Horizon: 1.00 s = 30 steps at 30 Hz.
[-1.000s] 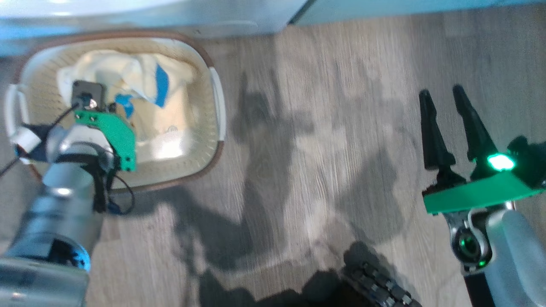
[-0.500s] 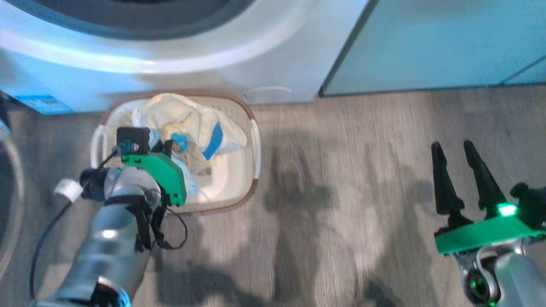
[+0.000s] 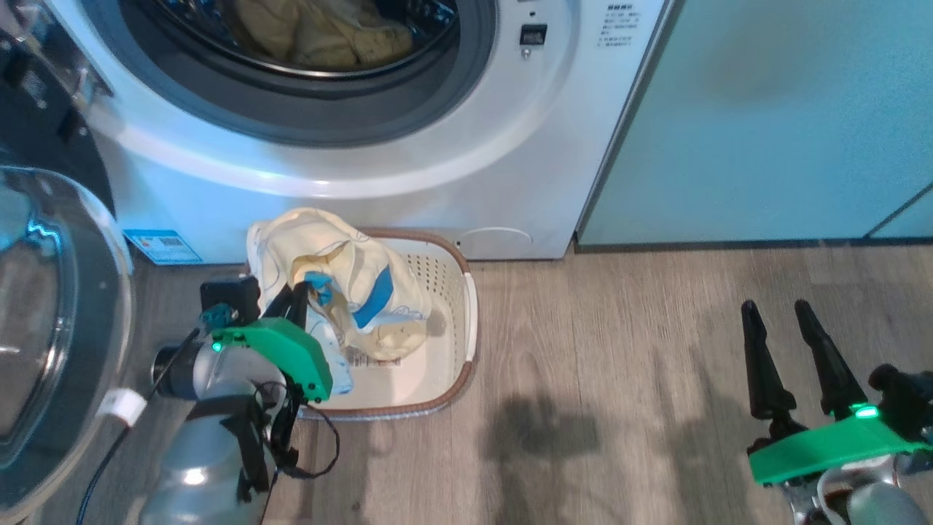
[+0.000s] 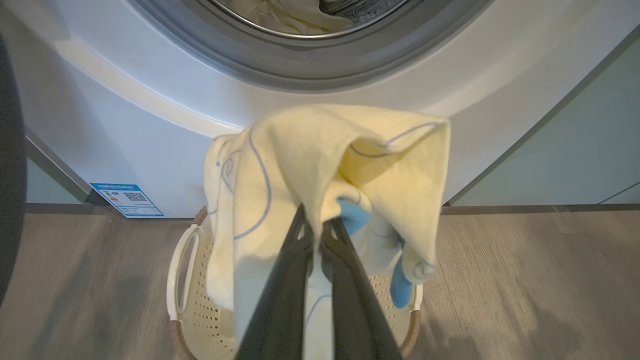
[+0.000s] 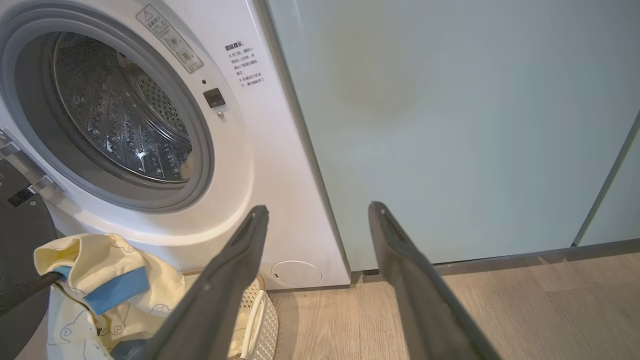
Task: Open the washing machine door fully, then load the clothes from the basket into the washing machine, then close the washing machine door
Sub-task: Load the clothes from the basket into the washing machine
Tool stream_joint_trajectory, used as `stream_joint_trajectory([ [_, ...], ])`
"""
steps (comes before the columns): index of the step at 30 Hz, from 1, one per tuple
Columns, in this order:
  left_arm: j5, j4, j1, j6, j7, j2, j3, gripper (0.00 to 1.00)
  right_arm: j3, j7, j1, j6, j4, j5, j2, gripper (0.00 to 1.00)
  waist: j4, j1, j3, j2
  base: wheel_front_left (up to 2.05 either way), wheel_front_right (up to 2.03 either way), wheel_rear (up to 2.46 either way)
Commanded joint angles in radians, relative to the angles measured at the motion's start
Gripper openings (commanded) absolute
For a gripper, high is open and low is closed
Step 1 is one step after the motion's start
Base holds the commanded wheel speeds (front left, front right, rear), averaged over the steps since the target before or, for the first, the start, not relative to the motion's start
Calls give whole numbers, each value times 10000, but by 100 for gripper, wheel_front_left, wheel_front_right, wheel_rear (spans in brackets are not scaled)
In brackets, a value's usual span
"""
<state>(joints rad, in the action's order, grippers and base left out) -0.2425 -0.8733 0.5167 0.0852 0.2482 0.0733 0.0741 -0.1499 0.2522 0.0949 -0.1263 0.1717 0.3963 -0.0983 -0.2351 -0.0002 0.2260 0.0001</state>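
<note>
The left end effector (image 4: 316, 234) is clenched on a pale yellow cloth (image 4: 305, 150) with blue trim. Its two dark fingers are pinched together, and the fabric drapes over and around their tips. The cloth hangs lifted above the basket (image 3: 458, 286), with its lower folds trailing down inside the perforated walls; whether they touch the base cannot be told. The basket sits on the wooden floor (image 3: 598, 350) just in front of the washing machine (image 3: 466, 153), close to its lower front panel and near a small blue sticker (image 3: 162, 246). The washing machine door (image 3: 51, 343) stands swung open on the robot's left, its clear glass bowl bulging within the black rim. Inside the steel drum (image 5: 120, 115), other yellow clothes (image 3: 321, 33) lie heaped at the bottom of the opening, behind the grey seal. The right end effector (image 3: 774, 308) is released, its fingers spread apart with nothing between them. It hangs over bare floor, well apart from the basket, and points toward the pale teal cabinet (image 3: 765, 117) that stands directly beside the machine.
</note>
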Motion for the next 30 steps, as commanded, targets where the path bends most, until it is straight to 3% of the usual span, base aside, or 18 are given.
stream_joint_trajectory([
  [1, -108, 539, -52, 26, 135, 183, -388, 0, -109, 95, -23, -44, -265, 60, -240, 100, 80, 2, -252, -1, 0, 0, 0],
  [15, -657, 2685, -1459, 228, 135, 149, -1226, 0, -11, 95, -422, -44, -296, 98, -317, 100, 215, 2, -852, -1, 0, 0, 0],
  [30, -892, 4347, -2121, 268, -43, 306, -1184, 0, 36, 95, -566, -44, -388, 113, -303, 100, 283, 2, -956, -1, 0, 0, 0],
])
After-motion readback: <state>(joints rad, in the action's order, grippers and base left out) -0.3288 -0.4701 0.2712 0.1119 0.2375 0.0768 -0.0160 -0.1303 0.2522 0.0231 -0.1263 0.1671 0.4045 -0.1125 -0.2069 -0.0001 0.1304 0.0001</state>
